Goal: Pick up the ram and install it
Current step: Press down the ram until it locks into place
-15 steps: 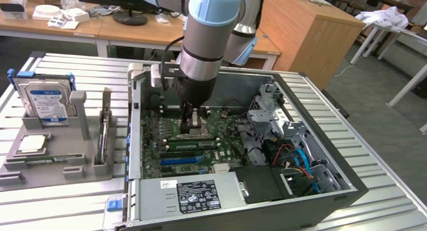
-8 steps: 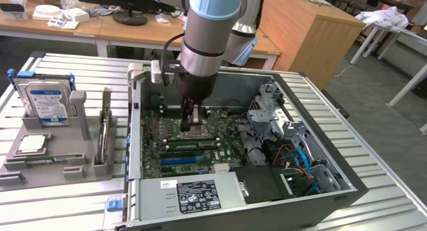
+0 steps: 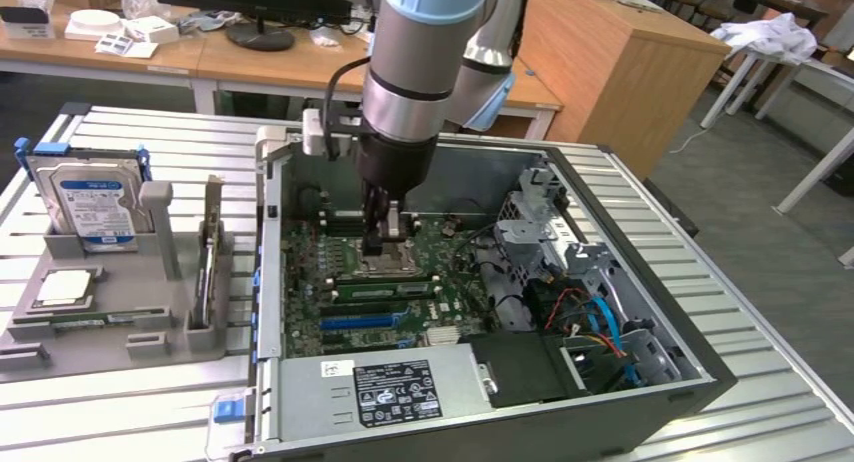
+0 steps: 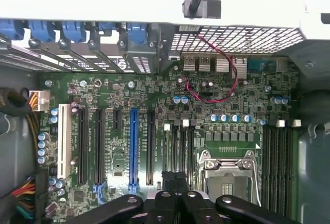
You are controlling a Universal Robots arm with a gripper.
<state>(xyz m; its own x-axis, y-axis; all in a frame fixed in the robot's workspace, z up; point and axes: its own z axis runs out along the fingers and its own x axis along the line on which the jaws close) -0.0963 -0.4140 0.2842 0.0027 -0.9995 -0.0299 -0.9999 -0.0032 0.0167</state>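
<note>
A thin green stick that looks like the ram (image 3: pixel 88 321) lies flat at the front of the grey holder tray (image 3: pixel 27 357), on the exterior view's left. My gripper (image 3: pixel 384 244) hangs inside the open computer case (image 3: pixel 667 382), far from that stick and just above the motherboard (image 3: pixel 461 257) by the processor socket (image 4: pixel 229 175). In the wrist view the black fingers (image 4: pixel 166 195) are pressed together, and I see nothing between them at the gripper (image 4: pixel 175 180). Black memory slots (image 4: pixel 178 149) run beside the socket, with more memory slots (image 4: pixel 278 157) on its other side.
The tray also holds an upright hard drive (image 3: pixel 91 204), a square silver processor chip (image 3: pixel 67 287) and an upright card (image 3: pixel 210 267). Inside the case are the power supply (image 3: pixel 387 387), coloured cables (image 3: pixel 601 322), a drive cage (image 3: pixel 541 217) and expansion slots (image 4: pixel 134 146). Desks stand behind.
</note>
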